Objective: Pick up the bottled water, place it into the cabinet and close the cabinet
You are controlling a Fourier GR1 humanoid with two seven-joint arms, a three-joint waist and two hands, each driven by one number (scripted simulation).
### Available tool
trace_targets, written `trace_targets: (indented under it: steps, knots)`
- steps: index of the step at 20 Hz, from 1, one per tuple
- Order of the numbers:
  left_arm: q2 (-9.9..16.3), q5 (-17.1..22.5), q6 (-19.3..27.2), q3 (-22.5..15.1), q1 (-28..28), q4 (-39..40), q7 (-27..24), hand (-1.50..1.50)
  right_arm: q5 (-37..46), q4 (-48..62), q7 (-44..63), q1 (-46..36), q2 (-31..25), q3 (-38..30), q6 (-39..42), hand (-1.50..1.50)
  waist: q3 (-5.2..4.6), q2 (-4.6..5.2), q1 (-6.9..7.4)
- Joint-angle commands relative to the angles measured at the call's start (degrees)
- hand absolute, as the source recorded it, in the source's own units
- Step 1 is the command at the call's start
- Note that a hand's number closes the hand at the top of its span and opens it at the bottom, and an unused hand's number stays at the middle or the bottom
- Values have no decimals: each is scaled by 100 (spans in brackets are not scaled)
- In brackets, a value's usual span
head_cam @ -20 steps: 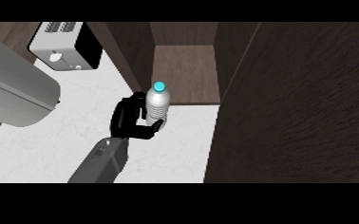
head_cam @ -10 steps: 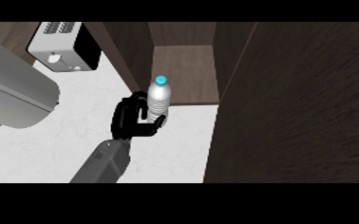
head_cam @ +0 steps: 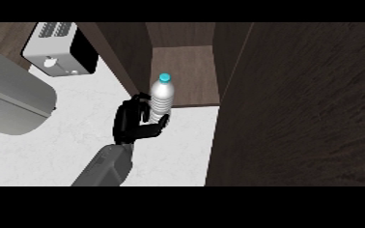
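I see the left hand [head_cam: 133,123] clamped on the bottled water [head_cam: 161,101], fingers curled round its lower half from the left, thumb wrapped under its near side. The bottle stands almost upright, its blue cap [head_cam: 164,77] pointing to the far side. It sits just at the near edge of the open cabinet [head_cam: 187,67], above the white counter [head_cam: 61,149], not yet inside the compartment. I cannot tell whether its base touches the counter. A dark wooden panel [head_cam: 299,106] fills the right side. Far left stands a white toaster [head_cam: 58,48], well apart from the bottle.
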Motion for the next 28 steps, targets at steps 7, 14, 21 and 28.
trace_targets:
  steps: [7, 14, 21, 28]
  knots:
    - [-411, -187, 1141, -397, -1655, -279, 776, 150, -917, 225, -98, -27, -219, -475, 414, -150, -24, 38, -388]
    - [-427, 131, 1607, -396, -2939, 885, 1186, 150, -1722, 389, -93, 53, -512, -1165, 709, -150, -44, 112, -274]
    - [-430, 482, 1648, -274, -3732, 2190, 1158, 150, -2175, 655, -147, -85, -742, -1545, 928, -150, -46, 197, -398]
    - [-432, 514, 1632, -97, -3842, 3029, 663, 150, -2370, 688, -70, 95, -770, -1633, 1122, -150, -50, 252, -487]
